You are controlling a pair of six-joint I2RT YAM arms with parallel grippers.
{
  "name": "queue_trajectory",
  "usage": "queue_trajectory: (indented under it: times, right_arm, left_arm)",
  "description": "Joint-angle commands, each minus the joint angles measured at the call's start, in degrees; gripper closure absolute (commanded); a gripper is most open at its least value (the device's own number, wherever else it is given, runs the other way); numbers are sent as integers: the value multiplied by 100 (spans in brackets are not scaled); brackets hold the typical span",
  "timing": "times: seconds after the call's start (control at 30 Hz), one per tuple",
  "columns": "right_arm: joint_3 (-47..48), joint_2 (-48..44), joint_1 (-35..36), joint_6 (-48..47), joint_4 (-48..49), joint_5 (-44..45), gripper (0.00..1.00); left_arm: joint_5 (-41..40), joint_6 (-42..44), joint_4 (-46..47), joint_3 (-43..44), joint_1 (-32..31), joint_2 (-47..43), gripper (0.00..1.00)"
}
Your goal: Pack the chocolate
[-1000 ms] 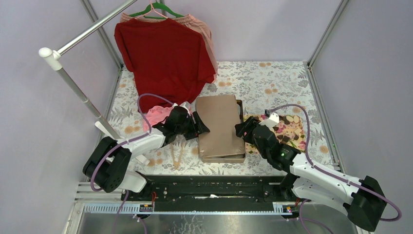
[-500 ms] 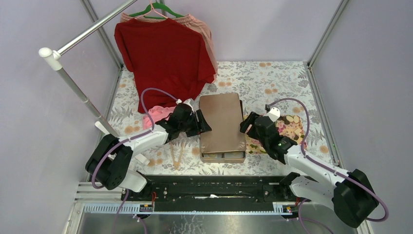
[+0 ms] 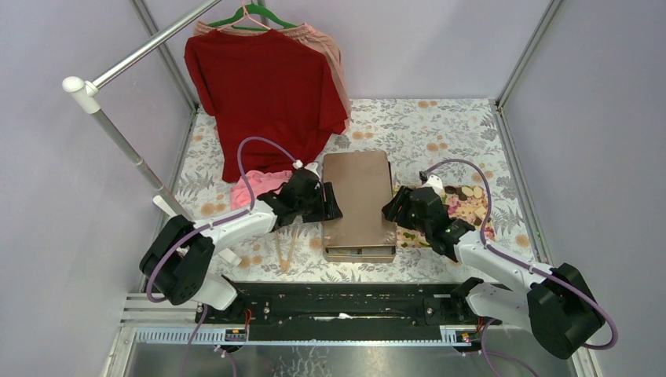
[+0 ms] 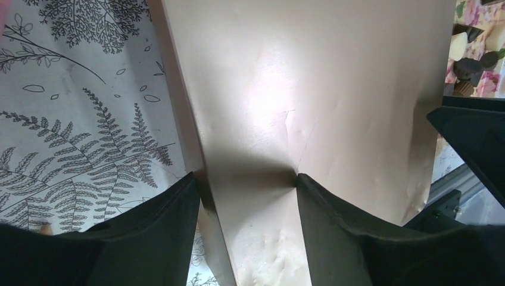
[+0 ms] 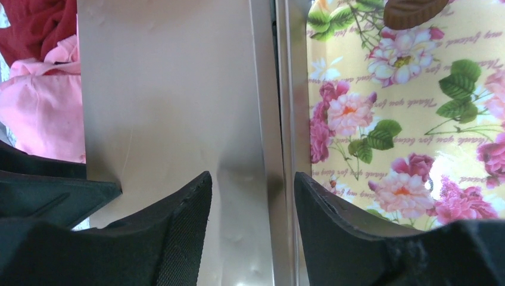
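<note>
Bronze-coloured sheet metal fills the middle of the scene: a flat lid [image 3: 359,192] lies over a shallow box [image 3: 360,252], set toward the far side so that a strip of the box's inside shows at the near end. The left hand [image 3: 333,204] is at the lid's left edge and the right hand [image 3: 391,212] at its right edge. In each wrist view the two black fingers [image 4: 351,238] stand apart astride the rim, one over the lid's top and one outside it, but whether they pinch it I cannot tell. The chocolate [image 3: 469,196], dark and pale pieces, sits on a flowered tray [image 5: 405,119] just right of the box, partly under the right arm. The fern-print surface [image 3: 440,129] also carries a pink garment [image 3: 253,187] near the left arm, below a hanging red shirt [image 3: 263,86].
</note>
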Motion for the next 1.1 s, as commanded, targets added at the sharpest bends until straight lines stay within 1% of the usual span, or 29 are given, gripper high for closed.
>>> queue_trajectory:
  times: [0.0,0.17,0.33,0.63,0.83,1.07]
  right_arm:
    - [-49,-94,-33,-105,-10,-402,42]
    - [-99,-218,-29,-136,-208,-687,49]
    - [-81,-434,-29,-170,-452,-831,52]
    - [32,-579,-29,-266,-896,-978,55]
    - [-83,-680,-34,-235,-959,-945,56]
    - [-104,-648,-34,-253,-936,-936,57]
  left_arm:
    - [-359,352,-358,139,-181,-104,36]
    - [-542,422,-536,139,-305,-253,37]
    - [-551,444,-652,182,-381,-312,37]
    - [-676,348,-830,160,-510,-368,37]
    - [-683,263,-853,18,-593,-446,37]
    - [-566,170,-825,-202,-647,-398,37]
